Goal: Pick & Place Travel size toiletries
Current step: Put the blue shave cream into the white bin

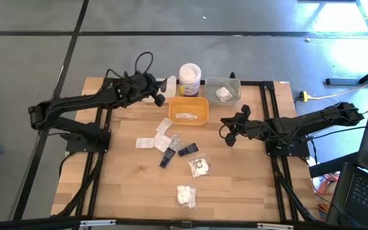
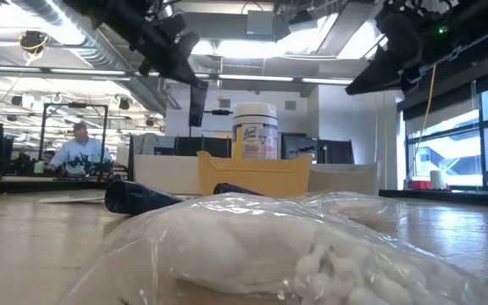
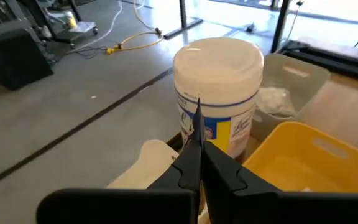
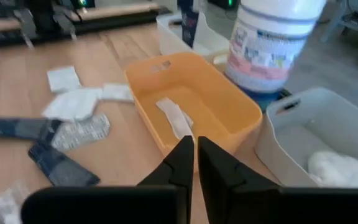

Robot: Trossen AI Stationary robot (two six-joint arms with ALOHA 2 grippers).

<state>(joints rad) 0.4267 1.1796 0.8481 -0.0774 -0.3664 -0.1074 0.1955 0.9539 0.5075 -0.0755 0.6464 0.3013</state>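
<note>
"Which step?"
"Between picks: right end effector [image 1: 230, 137], fingers together and empty, hovers right of the yellow tray [image 1: 189, 110]. Left end effector [image 1: 160, 101] is also together, by the jar [image 1: 190, 79]."
"Next?"
"Probably reach the toiletries [image 1: 171, 144] mid-desk, spreading its fingers."

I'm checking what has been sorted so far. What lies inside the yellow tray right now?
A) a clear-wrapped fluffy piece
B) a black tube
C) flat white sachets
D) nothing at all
C: two flat white sachets lie on the floor of the yellow tray, also seen from above; the black tubes lie out on the table.
</note>
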